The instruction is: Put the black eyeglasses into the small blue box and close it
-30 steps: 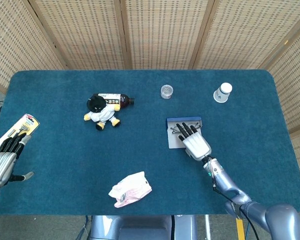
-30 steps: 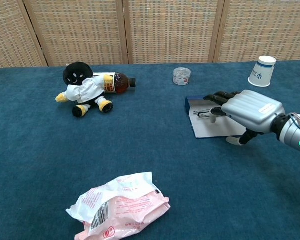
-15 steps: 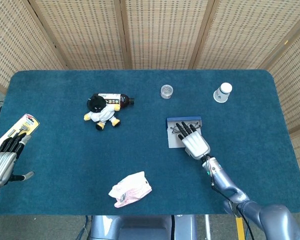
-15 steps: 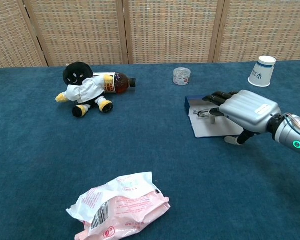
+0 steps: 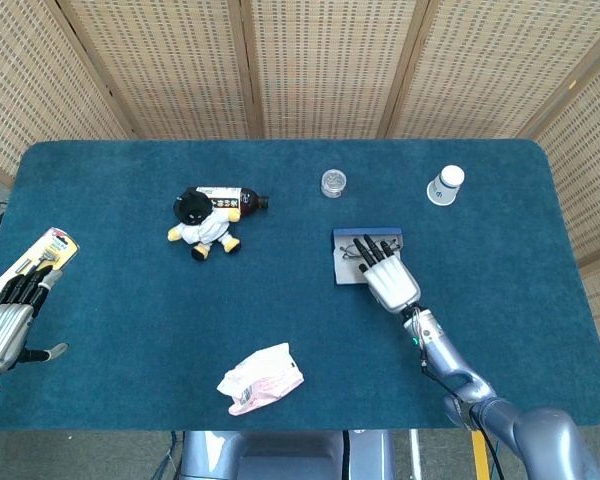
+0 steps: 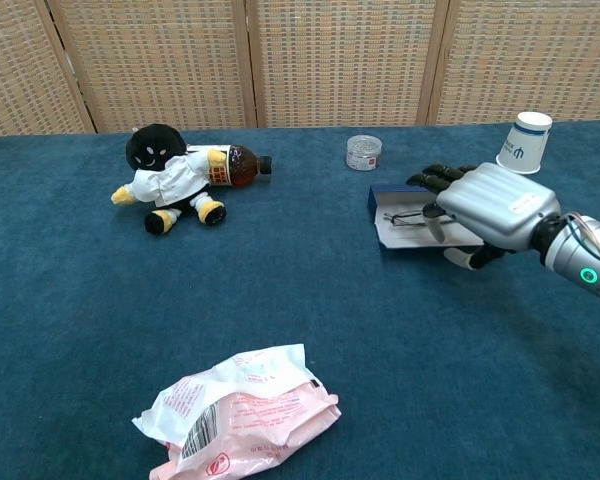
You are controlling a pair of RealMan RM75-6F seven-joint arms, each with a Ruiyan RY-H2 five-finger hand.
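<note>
The small blue box lies open right of the table's middle, its blue wall at the far side. The black eyeglasses lie inside it, partly hidden by my right hand's fingers; in the head view the eyeglasses show just left of them. My right hand holds the box's white lid flap, fingers on top and thumb beneath its near edge. The flap is tilted up off the cloth. My left hand hangs open off the table's left front corner, holding nothing.
A plush doll lies against a brown bottle at the left rear. A small clear jar and a paper cup stand behind the box. A pink-white packet lies near the front edge. A yellow card pack lies by the left hand.
My right hand has moved away from me over the box, and the lid flap's near edge has risen and come in with it. The left hand has not moved.
</note>
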